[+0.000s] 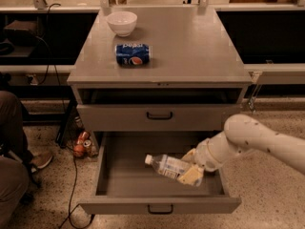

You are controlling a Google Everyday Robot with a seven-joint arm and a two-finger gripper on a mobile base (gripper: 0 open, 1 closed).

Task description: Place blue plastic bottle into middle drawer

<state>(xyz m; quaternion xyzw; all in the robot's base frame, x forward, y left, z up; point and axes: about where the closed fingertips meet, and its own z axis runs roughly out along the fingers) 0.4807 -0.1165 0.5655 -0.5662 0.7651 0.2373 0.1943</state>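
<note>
The blue plastic bottle (pixel 167 166), clear with a white cap pointing left, lies nearly level inside the open middle drawer (pixel 159 205). My gripper (pixel 189 169) comes in from the right on a white arm and is shut on the bottle's base end, holding it low over the drawer floor. The drawer is pulled out wide, and its front with a small dark handle is nearest the camera.
The upper drawer front (pixel 159 116) with a like handle is above. On the cabinet top (pixel 200 46) stand a blue Pepsi can (pixel 133 54) on its side and a white bowl (pixel 122 23). A person's leg and shoe (pixel 21 151) are at the left, beside cans (pixel 81 144) on the floor.
</note>
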